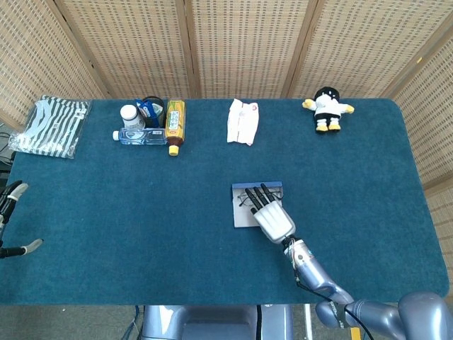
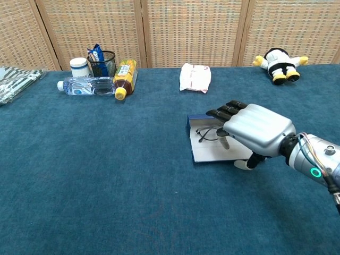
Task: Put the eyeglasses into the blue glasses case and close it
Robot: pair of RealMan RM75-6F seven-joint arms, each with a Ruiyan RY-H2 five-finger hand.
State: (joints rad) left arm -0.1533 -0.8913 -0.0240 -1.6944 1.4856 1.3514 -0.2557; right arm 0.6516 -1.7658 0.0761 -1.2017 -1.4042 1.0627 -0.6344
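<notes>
The blue glasses case (image 2: 189,125) (image 1: 238,211) lies open mid-table, its white inside facing up. The dark-framed eyeglasses (image 2: 206,134) (image 1: 245,200) lie in its far part. My right hand (image 2: 256,129) (image 1: 273,219) lies palm-down over the right half of the case. Its dark fingertips (image 2: 220,112) reach over the glasses to the far rim, and its thumb (image 2: 245,164) touches the case's near edge. It grips nothing that I can see. My left hand (image 1: 10,218) shows only at the far left edge of the head view, fingers apart and holding nothing.
At the back left are a water bottle (image 2: 87,86), a tea bottle (image 2: 125,77), a white jar (image 2: 79,66) and a mesh cup (image 2: 102,62). A white packet (image 2: 195,77) lies at back centre, a plush toy (image 2: 278,64) at back right, striped cloth (image 1: 53,125) far left.
</notes>
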